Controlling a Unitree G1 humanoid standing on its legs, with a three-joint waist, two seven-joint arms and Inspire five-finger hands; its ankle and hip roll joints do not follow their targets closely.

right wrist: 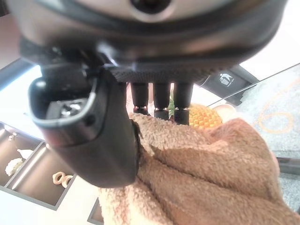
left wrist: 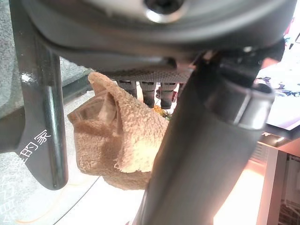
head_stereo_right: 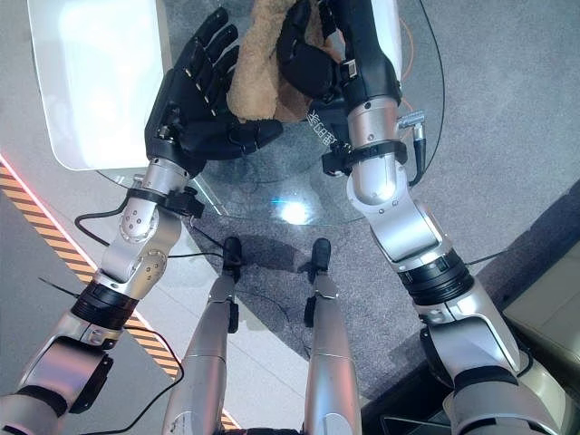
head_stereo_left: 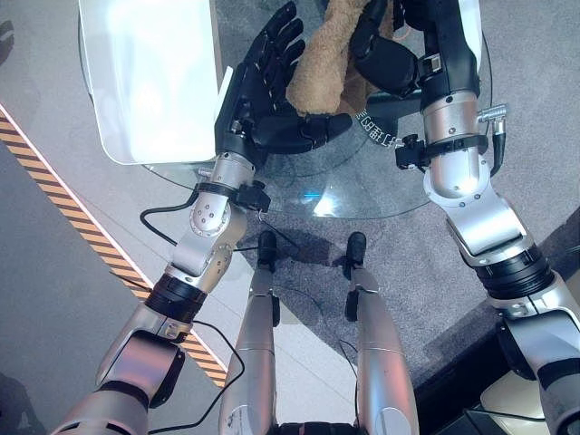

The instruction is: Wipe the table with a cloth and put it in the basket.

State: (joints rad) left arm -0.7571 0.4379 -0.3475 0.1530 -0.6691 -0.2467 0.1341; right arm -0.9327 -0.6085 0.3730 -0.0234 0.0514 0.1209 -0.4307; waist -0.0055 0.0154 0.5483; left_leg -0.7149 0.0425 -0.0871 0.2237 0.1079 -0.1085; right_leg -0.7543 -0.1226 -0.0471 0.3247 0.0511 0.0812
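A tan fluffy cloth [head_stereo_left: 324,63] hangs above the round glass table [head_stereo_left: 381,195]. My right hand [head_stereo_left: 391,53] is shut on its upper part, and in the right wrist view the cloth [right wrist: 201,173] bunches between the thumb [right wrist: 98,140] and the curled fingers [right wrist: 159,101]. Beside the cloth my left hand [head_stereo_left: 267,91] stands open, palm facing it and fingers straight, with its thumb reaching under the cloth's lower edge. The left wrist view has the cloth [left wrist: 117,140] hanging just past that hand.
A white rectangular container [head_stereo_left: 149,72] lies on the table's left part. A dark bar with white print [head_stereo_left: 376,129] sits under the glass near the right wrist. Grey carpet surrounds the table, with a yellow-and-black striped line [head_stereo_left: 54,181] on the left.
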